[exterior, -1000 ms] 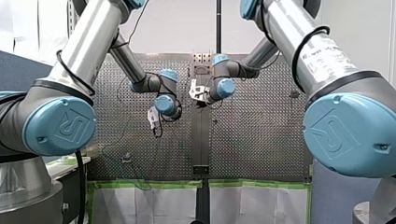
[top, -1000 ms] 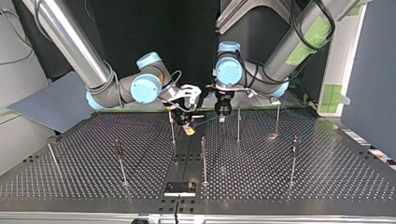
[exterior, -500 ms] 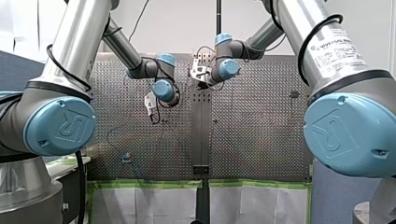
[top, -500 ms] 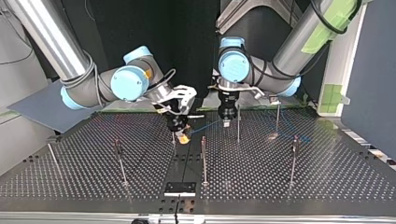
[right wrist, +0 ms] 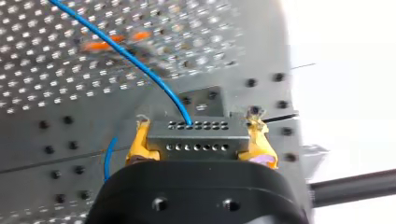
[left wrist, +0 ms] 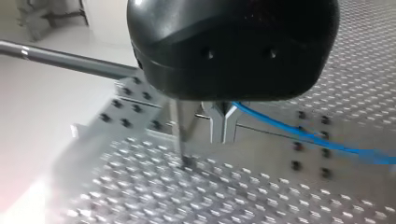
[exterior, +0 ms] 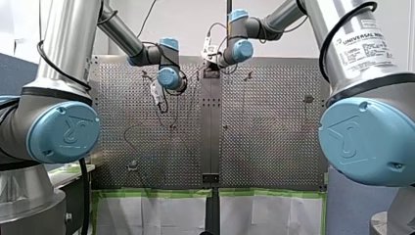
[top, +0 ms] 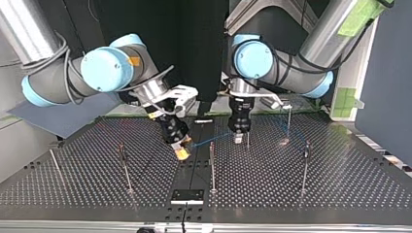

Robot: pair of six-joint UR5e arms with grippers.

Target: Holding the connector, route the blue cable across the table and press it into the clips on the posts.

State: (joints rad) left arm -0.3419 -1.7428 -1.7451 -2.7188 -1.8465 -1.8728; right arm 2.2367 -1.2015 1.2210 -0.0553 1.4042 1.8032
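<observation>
My right gripper (right wrist: 200, 133) has yellow pads shut on the ends of a grey connector (right wrist: 198, 142) with rows of holes. The blue cable (right wrist: 140, 60) leaves the connector's top and runs away over the perforated table. In the top view my right gripper (top: 182, 151) hangs low near the middle, and the blue cable (top: 211, 141) runs taut from it to my left gripper (top: 238, 139). My left gripper (left wrist: 223, 126) has its thin metal fingers together, and the blue cable (left wrist: 303, 137) comes out at them. A thin post (left wrist: 180, 135) stands just beside it.
Several thin posts stand on the perforated table (top: 340, 194), among them one in the middle (top: 212, 165), one at the top view's left (top: 124, 167) and one at its right (top: 305, 167). A black plate (top: 187, 195) lies at the near edge.
Both arms have reached further out over the table, toward the top view's camera. My right gripper has carried the connector toward that view's left, and the cable has followed.
</observation>
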